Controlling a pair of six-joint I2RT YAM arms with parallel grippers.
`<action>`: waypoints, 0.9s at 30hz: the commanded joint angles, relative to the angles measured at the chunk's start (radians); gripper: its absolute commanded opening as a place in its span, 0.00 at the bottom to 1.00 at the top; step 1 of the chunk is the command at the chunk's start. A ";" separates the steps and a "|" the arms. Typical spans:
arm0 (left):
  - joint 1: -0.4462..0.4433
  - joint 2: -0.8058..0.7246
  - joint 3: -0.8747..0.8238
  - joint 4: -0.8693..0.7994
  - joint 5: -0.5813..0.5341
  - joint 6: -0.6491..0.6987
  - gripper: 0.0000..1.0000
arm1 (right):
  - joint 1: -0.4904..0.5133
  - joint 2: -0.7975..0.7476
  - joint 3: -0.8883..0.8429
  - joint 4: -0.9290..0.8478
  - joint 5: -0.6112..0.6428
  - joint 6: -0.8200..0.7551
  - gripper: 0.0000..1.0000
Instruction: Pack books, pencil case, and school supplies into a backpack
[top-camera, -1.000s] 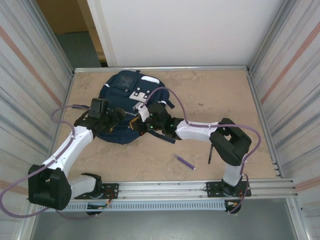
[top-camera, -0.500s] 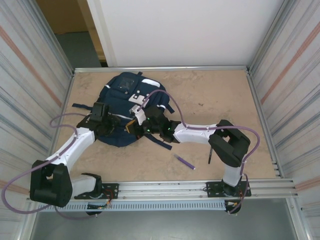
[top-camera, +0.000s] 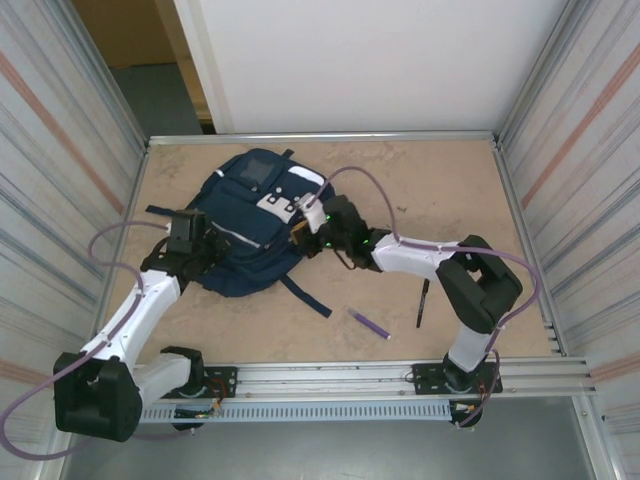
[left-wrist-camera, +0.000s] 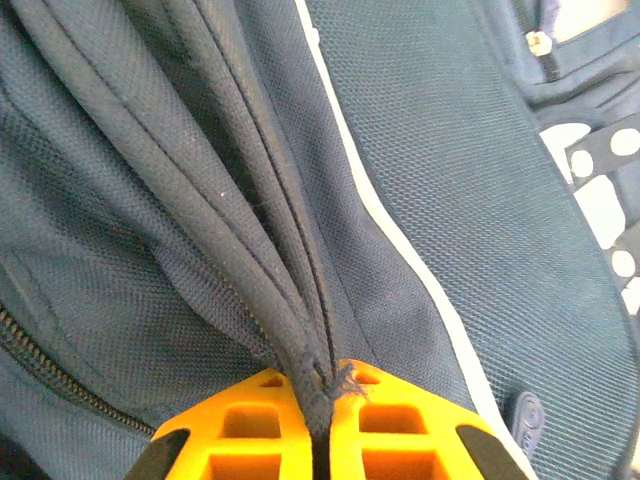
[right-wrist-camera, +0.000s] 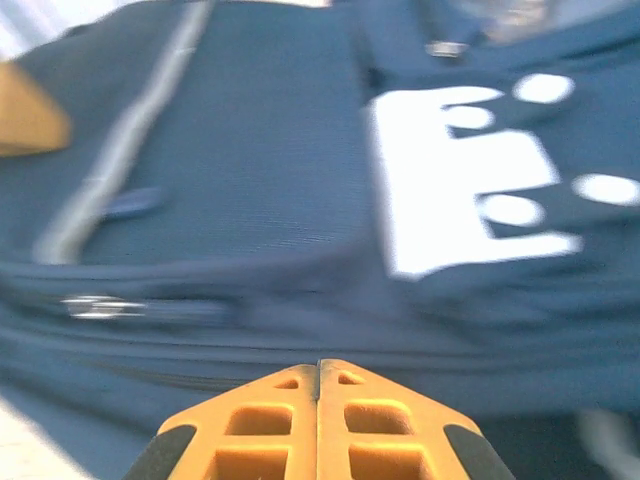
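The navy backpack (top-camera: 250, 205) lies flat at the table's back left, its white patches facing up. My left gripper (top-camera: 212, 243) is at its left edge. In the left wrist view the orange fingers (left-wrist-camera: 260, 420) are shut on a thick folded seam of the backpack (left-wrist-camera: 480, 150). My right gripper (top-camera: 303, 228) is at the bag's right edge, shut, its tips meeting right against the blurred backpack (right-wrist-camera: 250, 150). A purple pen (top-camera: 370, 322) and a black pen (top-camera: 423, 302) lie on the table at the front right. The books and the pencil case are out of view.
A dark strap (top-camera: 305, 297) trails from the backpack toward the front. Corrugated walls (top-camera: 580, 200) close in both sides, and a metal rail (top-camera: 400, 375) runs along the near edge. Purple cables loop above both arms.
My left gripper has closed on the backpack's seam and pulled back to the left. The right gripper moved right and farther back, and the bag now lies stretched out and flatter.
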 joint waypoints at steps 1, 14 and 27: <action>0.023 -0.039 -0.015 -0.037 0.047 0.083 0.00 | -0.064 -0.009 -0.010 -0.005 0.071 -0.042 0.00; 0.023 -0.056 0.085 -0.115 0.216 0.174 0.64 | -0.143 -0.100 -0.067 0.007 -0.015 0.068 0.27; 0.033 0.189 0.289 -0.221 0.128 0.159 0.64 | -0.074 -0.304 -0.121 -0.177 0.053 -0.025 0.38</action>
